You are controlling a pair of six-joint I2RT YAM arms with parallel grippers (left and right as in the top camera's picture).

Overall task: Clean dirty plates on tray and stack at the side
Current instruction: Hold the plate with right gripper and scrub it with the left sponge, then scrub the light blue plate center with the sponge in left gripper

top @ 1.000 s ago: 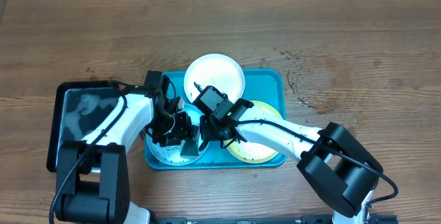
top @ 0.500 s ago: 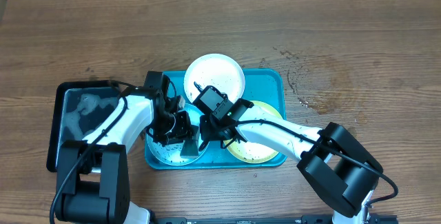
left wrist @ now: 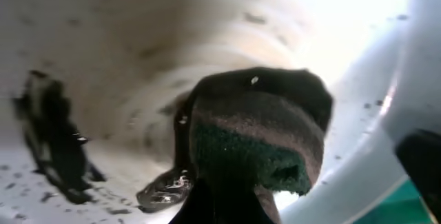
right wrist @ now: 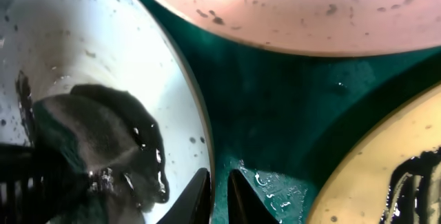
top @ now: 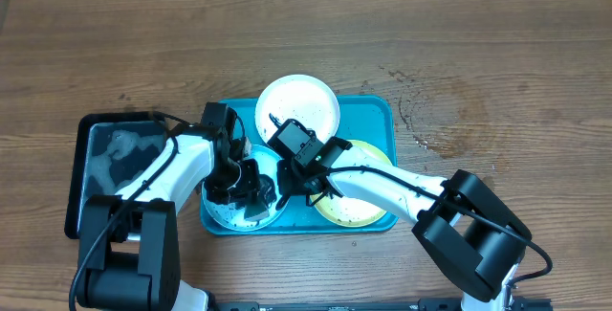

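The blue plate (top: 228, 218) lies in the near left corner of the tray (top: 378, 112), with the white plate (top: 298, 105) behind it and the yellow-green plate (top: 361, 211) to its right. Over the last second the left pincer (top: 251, 192) has slid a little across the blue plate, dragging the sponge (left wrist: 255, 134) with it, while the right arm has not moved. So scrubbing of plate 1 of 3 appears to be under way, and nothing is stacked yet.

The left pincer is clamped on the sponge. The right pincer (right wrist: 218, 184) is nearly closed, its 2 tips straddling the blue plate's rim, seemingly pinning it.

The plate is glossy and shallow with a curved lip, still carrying a dark smear (left wrist: 48, 138) and specks. The sponge is soft and folded, green scouring face under a dark wet layer. The tray is smooth wet plastic. A black tray (top: 75, 191) sits at left on the wood-grain worktop (top: 478, 43).
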